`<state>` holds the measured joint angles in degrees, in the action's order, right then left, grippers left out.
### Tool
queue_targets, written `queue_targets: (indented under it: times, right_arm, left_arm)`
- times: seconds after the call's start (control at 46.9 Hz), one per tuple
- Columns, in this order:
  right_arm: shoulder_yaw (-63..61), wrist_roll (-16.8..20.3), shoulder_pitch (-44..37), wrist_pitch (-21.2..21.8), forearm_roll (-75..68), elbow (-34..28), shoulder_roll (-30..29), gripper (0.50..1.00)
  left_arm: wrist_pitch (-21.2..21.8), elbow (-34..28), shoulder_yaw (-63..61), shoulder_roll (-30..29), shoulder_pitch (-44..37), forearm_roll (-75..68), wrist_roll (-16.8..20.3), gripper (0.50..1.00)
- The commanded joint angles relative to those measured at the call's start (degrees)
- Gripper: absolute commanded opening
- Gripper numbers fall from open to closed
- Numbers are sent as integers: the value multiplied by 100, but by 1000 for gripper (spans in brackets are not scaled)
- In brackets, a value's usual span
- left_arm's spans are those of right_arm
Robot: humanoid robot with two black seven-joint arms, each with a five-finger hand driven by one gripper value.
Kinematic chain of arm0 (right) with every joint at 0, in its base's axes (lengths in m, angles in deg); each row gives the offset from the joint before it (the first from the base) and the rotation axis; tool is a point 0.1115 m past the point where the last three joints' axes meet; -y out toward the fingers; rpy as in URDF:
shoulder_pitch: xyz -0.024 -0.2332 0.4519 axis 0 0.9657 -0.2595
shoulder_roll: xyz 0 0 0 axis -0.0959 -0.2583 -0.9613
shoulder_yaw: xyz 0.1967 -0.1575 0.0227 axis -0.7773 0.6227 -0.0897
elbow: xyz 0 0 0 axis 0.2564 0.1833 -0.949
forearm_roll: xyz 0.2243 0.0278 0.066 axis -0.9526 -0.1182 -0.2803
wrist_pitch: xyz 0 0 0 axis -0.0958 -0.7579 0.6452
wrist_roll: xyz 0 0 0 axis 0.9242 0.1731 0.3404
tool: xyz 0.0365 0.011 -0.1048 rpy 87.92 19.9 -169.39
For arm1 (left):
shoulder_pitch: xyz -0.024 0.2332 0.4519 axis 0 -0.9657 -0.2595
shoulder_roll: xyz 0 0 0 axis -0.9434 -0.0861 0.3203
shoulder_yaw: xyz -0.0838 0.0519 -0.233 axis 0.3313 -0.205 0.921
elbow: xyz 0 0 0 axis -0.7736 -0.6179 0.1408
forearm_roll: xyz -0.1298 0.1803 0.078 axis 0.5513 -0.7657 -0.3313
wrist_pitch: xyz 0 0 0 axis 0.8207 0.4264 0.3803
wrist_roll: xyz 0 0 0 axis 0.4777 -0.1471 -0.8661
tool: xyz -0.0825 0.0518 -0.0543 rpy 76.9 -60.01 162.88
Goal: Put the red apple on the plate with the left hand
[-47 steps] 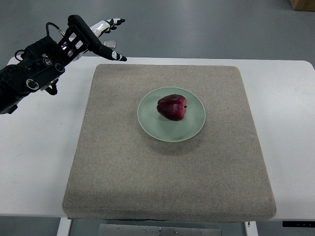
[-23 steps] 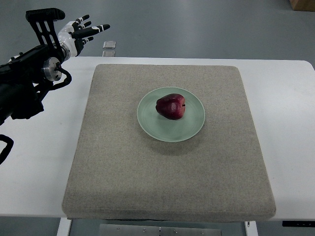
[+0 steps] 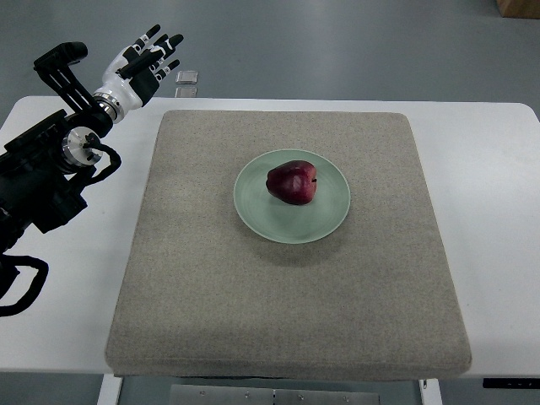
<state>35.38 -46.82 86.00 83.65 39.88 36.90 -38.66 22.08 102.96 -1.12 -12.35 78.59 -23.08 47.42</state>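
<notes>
A dark red apple (image 3: 294, 183) lies on the pale green plate (image 3: 332, 218), a little left of the plate's centre. The plate sits in the middle of a grey felt mat (image 3: 287, 295). My left hand (image 3: 143, 59) is far off at the top left, past the mat's back left corner and above the table's far edge. Its fingers are spread and hold nothing. The black left arm (image 3: 46, 173) runs down the left side over the white table. No right arm shows.
The white table (image 3: 498, 219) extends around the mat on both sides. A small grey square object (image 3: 186, 78) lies on the floor just beyond the table's far edge, beside my left hand. A brown box corner (image 3: 518, 7) shows at the top right.
My left hand has drawn back to the left and rotated, its fingers now pointing up and away instead of toward the mat. The apple and plate have stayed put.
</notes>
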Motion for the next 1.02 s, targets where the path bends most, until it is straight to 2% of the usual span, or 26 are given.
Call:
queue_targets:
  times: [0.0, 1.002]
  right_arm:
    - [0, 0, -1, 0, 3, 0, 0, 964]
    - [9, 0, -1, 62, -6, -61, 0, 964]
  left_arm:
    - [2, 26, 59, -1, -86, 14, 18, 996]
    - [20, 18, 59, -45, 168, -4, 88, 996]
